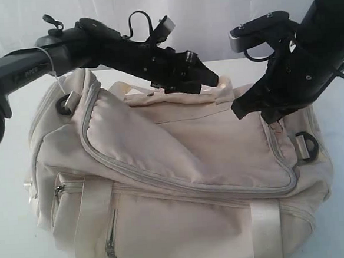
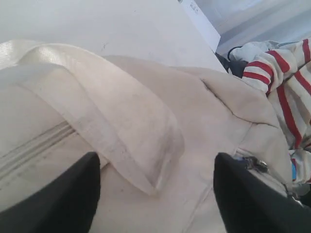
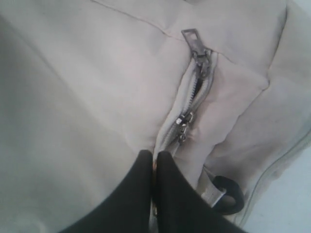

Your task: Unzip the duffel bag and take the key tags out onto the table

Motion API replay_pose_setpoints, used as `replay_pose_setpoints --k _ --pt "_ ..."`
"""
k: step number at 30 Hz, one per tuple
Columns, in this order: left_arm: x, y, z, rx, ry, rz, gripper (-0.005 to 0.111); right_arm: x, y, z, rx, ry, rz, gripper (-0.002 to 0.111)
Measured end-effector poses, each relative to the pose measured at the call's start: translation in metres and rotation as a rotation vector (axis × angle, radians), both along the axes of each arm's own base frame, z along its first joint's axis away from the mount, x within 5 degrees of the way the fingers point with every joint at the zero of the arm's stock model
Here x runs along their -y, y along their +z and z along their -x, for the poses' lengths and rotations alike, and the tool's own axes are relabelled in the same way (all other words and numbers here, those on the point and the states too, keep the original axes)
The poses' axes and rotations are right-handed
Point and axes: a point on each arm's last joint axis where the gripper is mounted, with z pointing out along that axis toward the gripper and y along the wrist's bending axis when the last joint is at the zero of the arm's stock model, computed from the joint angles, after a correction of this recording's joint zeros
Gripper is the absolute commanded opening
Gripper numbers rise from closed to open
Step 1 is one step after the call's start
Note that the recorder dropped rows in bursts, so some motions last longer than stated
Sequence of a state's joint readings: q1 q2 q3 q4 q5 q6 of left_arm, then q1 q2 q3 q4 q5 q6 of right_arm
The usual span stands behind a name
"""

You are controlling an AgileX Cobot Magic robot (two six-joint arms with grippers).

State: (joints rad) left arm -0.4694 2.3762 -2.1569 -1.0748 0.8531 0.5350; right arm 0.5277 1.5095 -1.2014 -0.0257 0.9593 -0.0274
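The cream-white duffel bag (image 1: 181, 181) lies on the white table (image 1: 12, 246), its grey-zippered top flap down. My left gripper (image 1: 207, 78) hovers over the bag's far top edge. In the left wrist view it (image 2: 155, 194) is open, its fingers (image 2: 63, 199) wide apart above a webbing handle (image 2: 97, 107) and bag fabric. My right gripper (image 1: 271, 117) is at the bag's right end. There it (image 3: 155, 158) is shut on the zipper line (image 3: 192, 94), with something thin and glinting pinched between the pads. Two metal sliders (image 3: 183, 122) sit just beyond the tips. The key tags are hidden.
A black strap ring (image 1: 308, 145) hangs at the bag's right end, close to my right gripper (image 3: 226, 194). Red-and-white striped cloth (image 2: 284, 82) and a white box (image 2: 201, 24) lie beyond the bag. A side pocket zipper (image 1: 111, 230) faces the front.
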Motion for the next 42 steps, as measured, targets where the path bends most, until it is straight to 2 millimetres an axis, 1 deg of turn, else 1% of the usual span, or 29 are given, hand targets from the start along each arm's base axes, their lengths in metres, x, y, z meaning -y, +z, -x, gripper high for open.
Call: replay_pose_setpoints --k 2,3,4,6,7,8,9,10,11,17,21,25,28,31,37,42 --pt "0.019 -0.009 0.007 0.015 -0.003 -0.003 0.068 0.0 0.0 0.0 -0.004 0.0 0.002 0.0" --pt "0.023 -0.013 0.008 0.011 -0.009 -0.007 0.066 0.0 0.0 0.0 -0.004 0.0 0.002 0.0" --pt "0.026 -0.022 0.008 -0.004 -0.013 -0.016 0.063 0.0 0.0 0.0 -0.004 0.0 0.002 0.0" --pt "0.027 -0.029 0.007 -0.017 -0.01 -0.017 0.048 0.0 0.0 0.0 -0.004 0.0 0.002 0.0" --pt "0.027 -0.029 0.007 -0.015 -0.006 -0.017 0.034 0.0 0.0 0.0 -0.004 0.0 0.002 0.0" --pt "0.028 -0.028 0.005 -0.013 0.015 -0.004 0.025 0.0 0.0 0.0 -0.004 0.0 0.002 0.0" --pt "0.028 -0.027 0.004 -0.009 0.023 0.007 0.009 0.0 0.0 0.0 -0.004 0.0 0.002 0.0" --pt "0.029 -0.025 0.004 -0.006 0.03 0.035 0.002 0.0 0.0 0.0 -0.002 0.0 0.001 0.0" --pt "0.03 -0.024 0.003 -0.001 0.031 0.048 0.0 0.0 0.0 0.0 -0.002 0.0 0.001 0.0" --pt "0.031 -0.017 0.0 0.055 0.043 0.087 0.0 0.0 0.0 -0.001 0.007 0.001 -0.002 0.0" --pt "0.029 -0.005 -0.004 0.092 0.049 0.108 0.0 0.0 0.0 -0.001 0.013 0.001 -0.005 0.0" --pt "0.023 0.009 -0.01 0.127 0.051 0.131 0.0 -0.001 0.001 -0.002 0.022 0.002 -0.008 0.0" --pt "0.019 0.014 -0.012 0.136 0.046 0.138 0.0 -0.001 0.001 -0.002 0.024 0.002 -0.009 0.0" --pt "0.016 0.016 -0.014 0.12 0.049 0.144 0.0 0.0 0.001 -0.001 0.016 0.001 -0.005 0.0" --pt "0.016 0.016 -0.014 0.12 0.04 0.131 0.0 0.001 -0.001 0.001 -0.004 0.0 0.005 0.0" --pt "0.016 0.016 -0.013 0.116 0.035 0.128 0.0 0.004 -0.015 0.008 -0.053 -0.001 0.027 0.0"
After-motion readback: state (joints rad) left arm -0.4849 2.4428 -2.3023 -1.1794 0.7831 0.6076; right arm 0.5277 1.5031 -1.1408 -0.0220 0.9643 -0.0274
